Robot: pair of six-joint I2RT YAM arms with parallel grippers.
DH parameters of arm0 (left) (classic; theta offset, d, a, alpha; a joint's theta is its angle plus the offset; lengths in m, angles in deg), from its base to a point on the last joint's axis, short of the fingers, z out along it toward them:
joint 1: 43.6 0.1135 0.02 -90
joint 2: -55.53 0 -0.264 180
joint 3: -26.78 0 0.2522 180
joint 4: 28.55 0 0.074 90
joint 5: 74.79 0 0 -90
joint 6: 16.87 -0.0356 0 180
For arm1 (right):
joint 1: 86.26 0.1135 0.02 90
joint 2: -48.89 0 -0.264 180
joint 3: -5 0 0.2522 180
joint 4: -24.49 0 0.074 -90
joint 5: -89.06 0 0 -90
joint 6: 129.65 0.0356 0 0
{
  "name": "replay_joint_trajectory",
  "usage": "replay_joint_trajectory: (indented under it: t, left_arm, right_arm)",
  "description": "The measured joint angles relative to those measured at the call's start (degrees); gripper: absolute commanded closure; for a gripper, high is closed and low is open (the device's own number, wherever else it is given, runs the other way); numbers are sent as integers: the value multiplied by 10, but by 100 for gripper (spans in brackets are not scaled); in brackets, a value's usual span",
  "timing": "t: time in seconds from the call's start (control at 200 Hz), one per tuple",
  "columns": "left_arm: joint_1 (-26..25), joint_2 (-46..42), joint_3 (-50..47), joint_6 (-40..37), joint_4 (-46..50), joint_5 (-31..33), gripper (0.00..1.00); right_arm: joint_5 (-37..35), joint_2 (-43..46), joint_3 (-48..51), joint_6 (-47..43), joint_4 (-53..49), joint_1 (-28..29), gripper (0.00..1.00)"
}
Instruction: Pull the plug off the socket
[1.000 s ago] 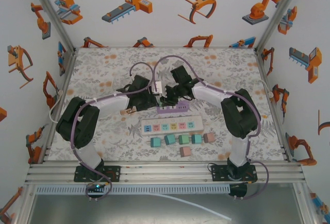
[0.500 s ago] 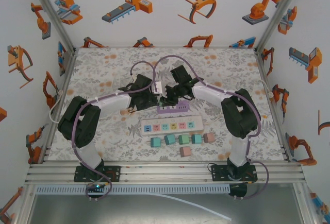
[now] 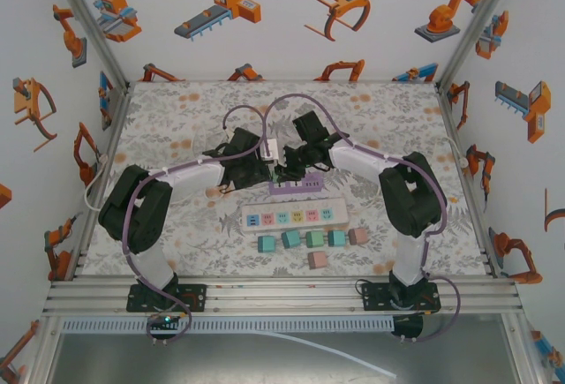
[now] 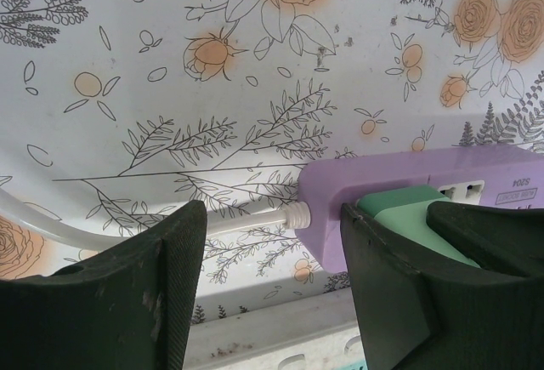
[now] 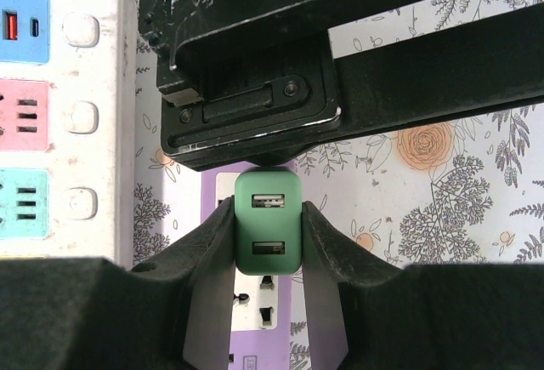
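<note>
The plug (image 5: 268,230) is a green block with two USB ports, seated in the purple socket strip (image 5: 263,310). My right gripper (image 5: 268,215) is shut on the plug's two sides. My left gripper (image 4: 270,221) stands open at the strip's cable end. Its right finger (image 4: 399,302) lies against the purple strip (image 4: 382,179) beside the plug (image 4: 399,213), while the left finger (image 4: 161,302) is clear of it. The white cable (image 4: 246,221) runs across the gap. From above, both grippers meet over the purple strip (image 3: 300,188) at mid-table.
A white power strip (image 3: 291,216) with coloured sockets lies just in front of the purple one, close to my right fingers (image 5: 51,132). Several pastel cubes (image 3: 309,240) sit nearer the arm bases. The left gripper's black body (image 5: 340,64) hangs right above the plug.
The left gripper has stayed still at the strip. The right gripper keeps its hold on the plug, which is still seated in the strip.
</note>
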Motion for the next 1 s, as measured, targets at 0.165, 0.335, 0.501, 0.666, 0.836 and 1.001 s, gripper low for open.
replay_joint_trajectory:
  t: [0.165, 0.335, 0.501, 0.666, 0.836, 1.001]
  left_arm:
    - [0, -2, -3, 0, -3, 2, 40]
    - [-1, -10, -9, -2, 1, 6, 39]
    - [0, -16, -11, -8, 7, 6, 38]
    - [0, -36, -27, -24, 12, 3, 37]
    - [0, -87, -46, -50, 10, -7, 37]
    - [0, -161, -58, -86, -4, -25, 36]
  right_arm:
    - [3, 3, 0, 0, -1, -1, 76]
    - [10, 20, 0, 0, -4, -2, 76]
    - [15, 33, 0, 0, -5, -2, 76]
    - [15, 39, 0, 3, -5, -2, 76]
    - [14, 69, 17, 37, 8, -2, 77]
    - [3, 134, 64, 130, 73, -3, 77]
